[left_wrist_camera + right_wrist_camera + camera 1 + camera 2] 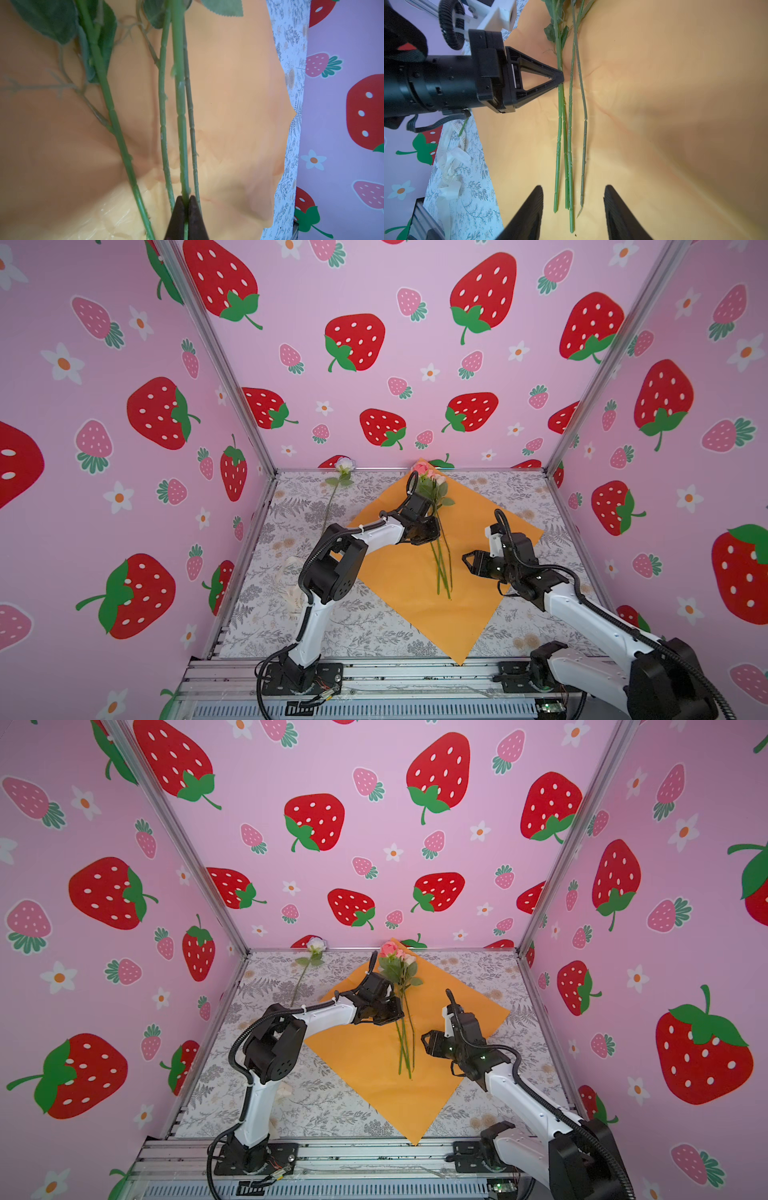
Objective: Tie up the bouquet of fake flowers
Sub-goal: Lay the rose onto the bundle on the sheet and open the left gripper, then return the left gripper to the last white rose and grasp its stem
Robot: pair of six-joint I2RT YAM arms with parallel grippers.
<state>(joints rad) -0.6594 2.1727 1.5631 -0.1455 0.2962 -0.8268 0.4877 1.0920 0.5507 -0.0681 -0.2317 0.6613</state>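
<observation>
The bouquet of fake flowers [432, 485] [401, 969] lies on the orange paper sheet, with its pink and pale heads toward the back wall and its long green stems [569, 145] toward the front. My left gripper [435, 531] [400, 1013] [186, 199] [560, 78] is shut on one stem [180, 124] about halfway along; the other stems lie loose beside it. My right gripper [467, 562] [426, 1044] [573, 187] is open just short of the cut stem ends, its jaws wider than the stem bunch and holding nothing.
The orange paper sheet [415, 597] [365, 1065] lies diagonally on the floral-print table [365, 626]. A single white flower [344, 466] [316, 946] lies apart at the back left. A cream ribbon [291, 572] [450, 164] sits crumpled by the left arm. Strawberry-print walls enclose three sides.
</observation>
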